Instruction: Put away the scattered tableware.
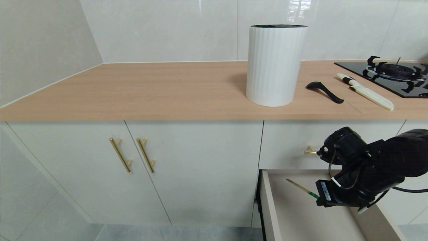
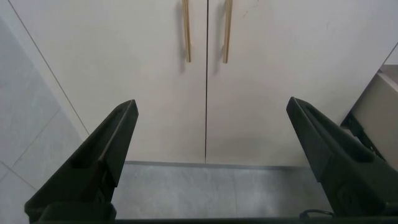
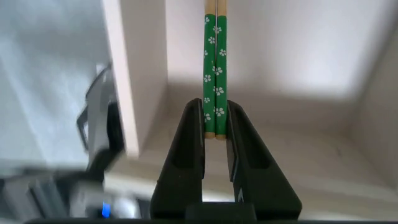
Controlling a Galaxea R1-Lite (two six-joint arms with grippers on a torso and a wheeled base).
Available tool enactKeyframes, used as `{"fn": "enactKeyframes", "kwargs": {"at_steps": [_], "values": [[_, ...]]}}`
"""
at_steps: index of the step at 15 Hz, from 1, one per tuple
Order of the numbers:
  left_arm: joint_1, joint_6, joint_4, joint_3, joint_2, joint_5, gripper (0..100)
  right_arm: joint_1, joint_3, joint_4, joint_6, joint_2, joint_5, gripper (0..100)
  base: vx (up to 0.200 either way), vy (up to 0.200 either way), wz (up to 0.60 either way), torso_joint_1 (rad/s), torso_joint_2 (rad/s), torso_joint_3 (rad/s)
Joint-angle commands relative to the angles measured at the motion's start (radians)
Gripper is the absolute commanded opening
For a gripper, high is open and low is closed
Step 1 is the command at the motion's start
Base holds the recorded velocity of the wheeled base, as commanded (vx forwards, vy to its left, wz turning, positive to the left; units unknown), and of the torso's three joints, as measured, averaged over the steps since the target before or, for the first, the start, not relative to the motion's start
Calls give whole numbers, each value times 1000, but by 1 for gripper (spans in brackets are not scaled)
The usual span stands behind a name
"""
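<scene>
Green-patterned chopsticks (image 3: 215,62): right pincer (image 3: 215,115) is clamping them by one end over the open drawer (image 1: 267,201), apparently for stowing inside. Left pincer (image 2: 211,109) is gaping wide, empty. Knife (image 1: 367,93) is lying on the countertop (image 1: 167,90).

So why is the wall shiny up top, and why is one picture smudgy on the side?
Head view: light bounces off the glossy wall tiles as a bright patch, and the white container casts a soft shadow on the countertop. Right wrist view: the chopsticks in the claw look sharp; the drawer wall looks blurred.
</scene>
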Motion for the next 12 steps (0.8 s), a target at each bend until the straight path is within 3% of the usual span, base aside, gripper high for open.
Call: {"fn": "enactKeyframes", "kwargs": {"at_steps": [1, 9, 12], "values": [[0, -1, 0, -2, 2, 1, 100, 2, 49, -63, 2, 83, -40, 0, 0, 0, 0, 0, 0, 0], [0, -1, 0, 0, 2, 1, 100, 2, 92, -168, 4, 92, -64, 0, 0, 0, 0, 0, 0, 0], [0, -1, 0, 0, 2, 1, 100, 2, 95, -173, 2, 94, -64, 0, 0, 0, 0, -61, 214, 157]]}}
